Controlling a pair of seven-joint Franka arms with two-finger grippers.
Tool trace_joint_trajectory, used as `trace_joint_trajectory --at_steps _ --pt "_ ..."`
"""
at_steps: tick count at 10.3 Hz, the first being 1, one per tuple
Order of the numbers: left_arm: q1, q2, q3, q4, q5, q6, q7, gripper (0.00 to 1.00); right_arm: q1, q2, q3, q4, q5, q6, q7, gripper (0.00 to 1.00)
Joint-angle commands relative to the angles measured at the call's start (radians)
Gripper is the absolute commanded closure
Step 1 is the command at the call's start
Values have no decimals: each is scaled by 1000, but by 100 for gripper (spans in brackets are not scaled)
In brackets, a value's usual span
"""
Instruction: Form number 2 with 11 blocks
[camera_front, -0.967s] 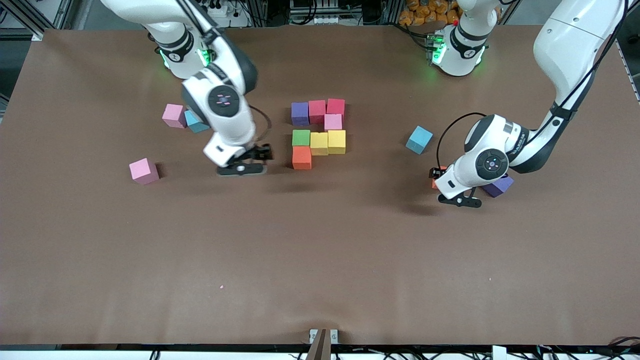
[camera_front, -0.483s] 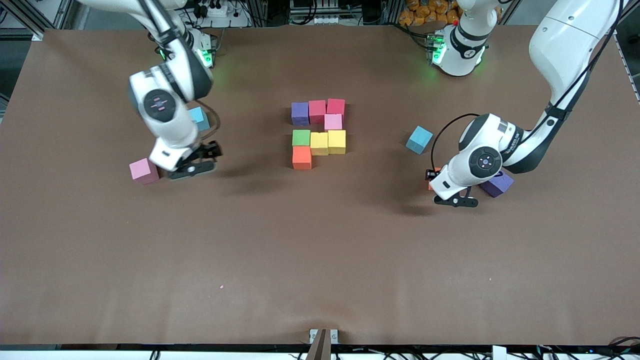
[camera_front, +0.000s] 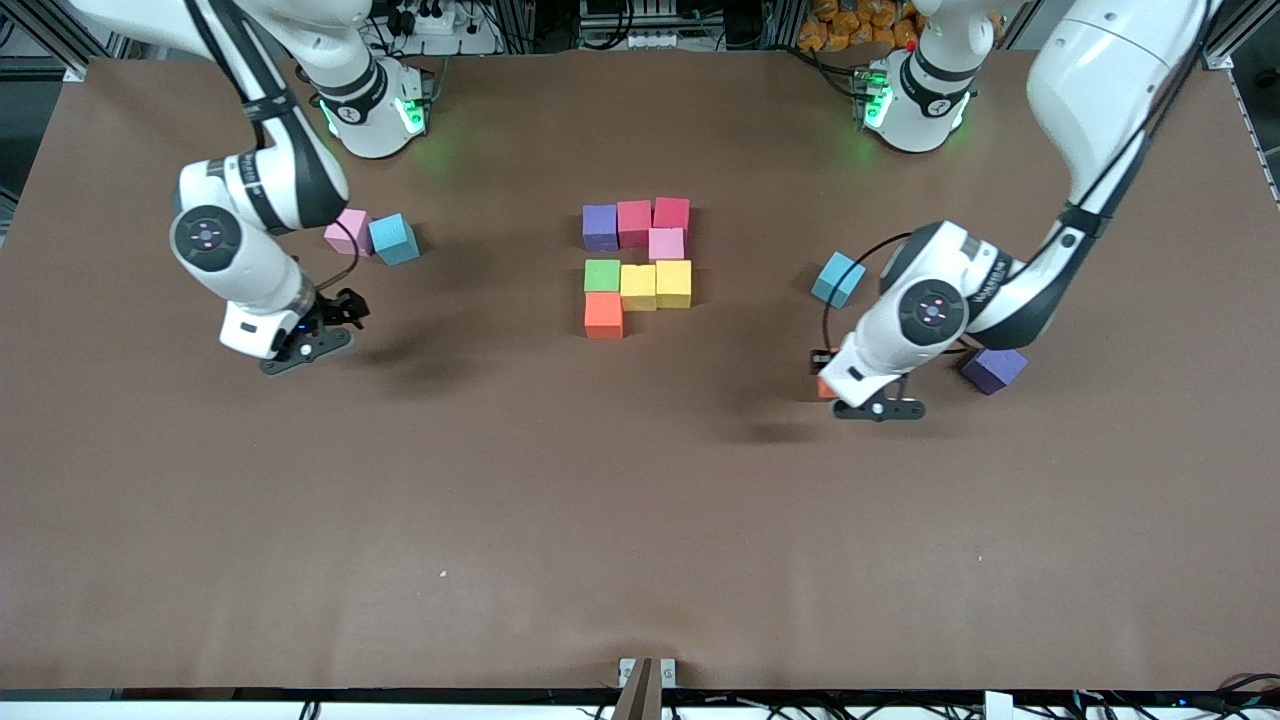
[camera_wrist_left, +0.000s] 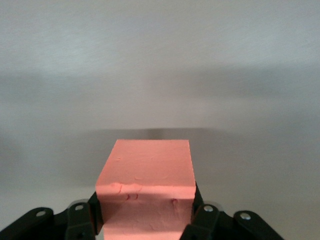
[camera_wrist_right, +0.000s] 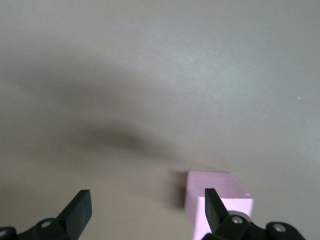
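Front view: on the brown table the partial number 2 comprises eight matte cubes: a purple, red, red top row, a pink cube beneath its right-arm... end nearest the left arm's side, a green, yellow, yellow middle row, and an orange cube nearest the camera. The left end effector is over the table toward the left arm's end, with a loose purple cube and a light-blue cube nearby. The right end effector is toward the right arm's end, near a pink cube touching a second light-blue cube. Left wrist view: the left end effector is clamped on an orange block, square-edged with a faintly dimpled, foam-like face. It probably belongs in the bottom row; setting it down level and flush against the standing orange cube should avoid nudging neighbours. Right wrist view: the right end effector is spread wide and empty, one finger just beside a pink block; centring before closing would help.
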Motion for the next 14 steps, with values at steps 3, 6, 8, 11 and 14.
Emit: trace_joint_trajectory --at_steps 3,6,8,11,14 --pt "-143 150 10 240 -23 -7 -265 39 -200 58 15 -28 0 106 -243 0" --pt "-246 200 13 343 -15 -7 -411 41 -271 169 13 -31 -8 178 -277 0" --pt "-324 247 25 450 -15 -7 -407 41 -286 170 15 -31 -8 174 -274 0" --pt "-537 342 180 616 -26 -7 -384 41 -288 184 15 -30 -8 178 -283 43" --pt "-592 407 183 701 -56 -7 -312 40 -276 163 16 -28 -8 175 -286 51"
